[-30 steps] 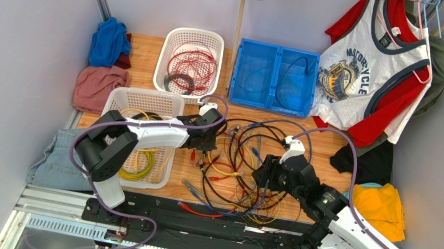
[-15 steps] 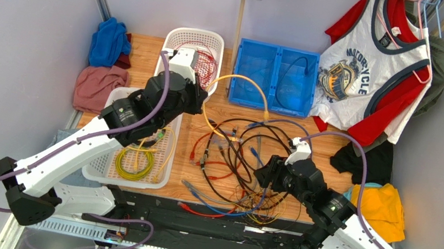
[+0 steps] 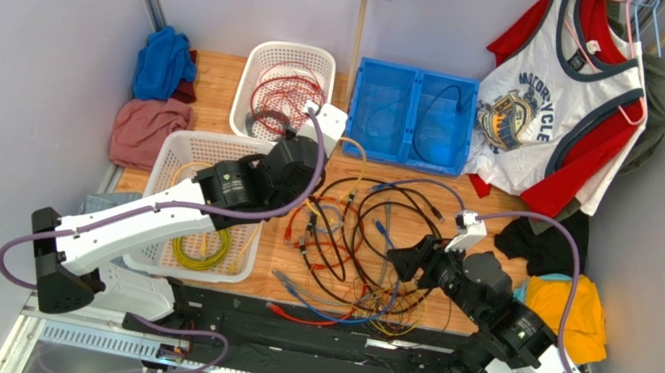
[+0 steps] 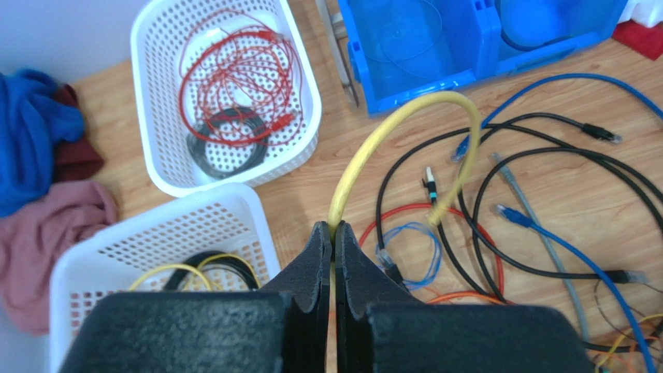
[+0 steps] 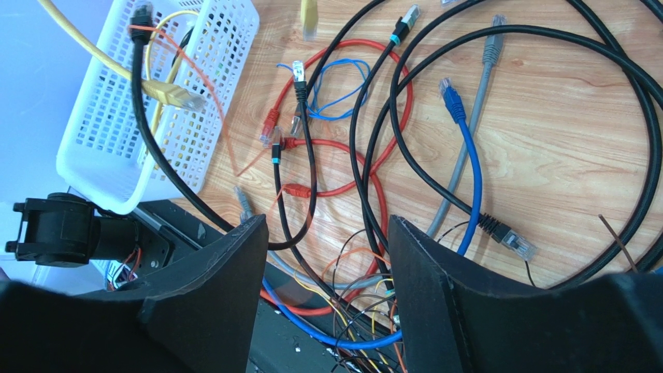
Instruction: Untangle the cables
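Observation:
The cables (image 3: 360, 242) lie in a tangled heap of black, blue, red, orange and grey cords on the wooden table, also in the right wrist view (image 5: 373, 148). My left gripper (image 3: 309, 158) is shut on a thick yellow cable (image 4: 405, 109). In the left wrist view the cable rises from the gripper (image 4: 333, 227) in an arc and drops to its plug among the black cords. My right gripper (image 3: 405, 260) is open and empty. It hovers over the near side of the heap, with thin wires below its gap (image 5: 327, 233).
A white basket (image 3: 211, 148) holding yellow cable stands left of the heap. A second white basket (image 3: 256, 62) with red and black cords and a blue crate (image 3: 404, 158) stand at the back. Clothes lie at both table sides. A black rail (image 3: 303, 328) runs along the near edge.
My left arm lifted the yellow cable out of the heap. My right gripper rose slightly.

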Robot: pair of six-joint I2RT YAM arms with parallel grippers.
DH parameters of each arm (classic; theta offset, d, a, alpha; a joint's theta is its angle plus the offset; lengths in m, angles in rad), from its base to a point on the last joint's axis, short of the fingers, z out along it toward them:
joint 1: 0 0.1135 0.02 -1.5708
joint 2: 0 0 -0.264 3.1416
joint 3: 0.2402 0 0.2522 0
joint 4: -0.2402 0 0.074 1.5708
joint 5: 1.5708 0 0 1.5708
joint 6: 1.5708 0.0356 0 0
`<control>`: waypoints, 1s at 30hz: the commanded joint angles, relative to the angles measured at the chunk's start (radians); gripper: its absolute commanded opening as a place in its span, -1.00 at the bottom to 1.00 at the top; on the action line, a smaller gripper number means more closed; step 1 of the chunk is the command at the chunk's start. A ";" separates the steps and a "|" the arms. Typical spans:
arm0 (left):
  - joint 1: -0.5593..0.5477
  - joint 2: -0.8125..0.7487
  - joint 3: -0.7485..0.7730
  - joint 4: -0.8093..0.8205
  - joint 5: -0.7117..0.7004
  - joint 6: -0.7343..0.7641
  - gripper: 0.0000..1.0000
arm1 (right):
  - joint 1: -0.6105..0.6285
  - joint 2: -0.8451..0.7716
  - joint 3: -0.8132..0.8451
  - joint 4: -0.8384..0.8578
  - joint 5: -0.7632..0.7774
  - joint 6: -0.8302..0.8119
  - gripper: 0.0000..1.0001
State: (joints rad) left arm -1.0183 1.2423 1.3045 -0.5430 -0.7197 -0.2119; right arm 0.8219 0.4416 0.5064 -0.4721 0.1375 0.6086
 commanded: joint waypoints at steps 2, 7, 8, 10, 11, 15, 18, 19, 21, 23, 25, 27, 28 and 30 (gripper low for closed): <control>-0.103 0.026 -0.014 0.239 -0.148 0.210 -1.00 | 0.003 -0.009 0.017 0.113 -0.071 0.005 0.30; -0.173 0.088 0.013 0.336 -0.149 0.310 -1.00 | 0.003 0.060 0.037 0.208 -0.176 -0.010 0.41; -0.187 0.098 0.024 0.344 -0.146 0.315 -1.00 | 0.003 0.090 0.049 0.214 -0.197 -0.012 0.42; -0.197 0.109 0.041 0.347 -0.136 0.315 -1.00 | 0.003 0.118 0.057 0.251 -0.231 -0.021 0.43; -0.200 0.114 0.047 0.345 -0.127 0.309 -1.00 | 0.003 0.141 0.055 0.266 -0.263 -0.023 0.43; -0.216 0.131 0.065 0.330 -0.115 0.289 -1.00 | 0.005 0.230 0.047 0.316 -0.315 -0.030 0.43; -0.226 0.138 0.075 0.325 -0.118 0.289 -1.00 | 0.009 0.287 0.032 0.371 -0.355 -0.021 0.40; -0.227 0.138 0.076 0.325 -0.118 0.289 -1.00 | 0.011 0.299 0.029 0.400 -0.364 -0.020 0.39; -0.229 0.141 0.082 0.319 -0.121 0.289 -1.00 | 0.020 0.313 0.029 0.417 -0.374 -0.017 0.35; -0.230 0.147 0.087 0.318 -0.121 0.290 -1.00 | 0.025 0.325 0.023 0.441 -0.369 -0.018 0.33; -0.230 0.152 0.090 0.316 -0.121 0.286 -1.00 | 0.025 0.348 0.020 0.457 -0.368 -0.017 0.30; -0.230 0.157 0.091 0.318 -0.116 0.279 -1.00 | 0.025 0.368 0.018 0.463 -0.378 -0.003 0.29; -0.230 0.160 0.095 0.316 -0.116 0.281 -1.00 | 0.026 0.376 0.017 0.511 -0.384 0.005 0.29; -0.230 0.166 0.096 0.313 -0.116 0.276 -1.00 | 0.026 0.402 0.000 0.544 -0.388 0.013 0.16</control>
State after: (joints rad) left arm -1.2423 1.3983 1.3518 -0.2539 -0.8318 0.0586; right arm 0.8433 0.8124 0.5163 -0.0654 -0.2226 0.6022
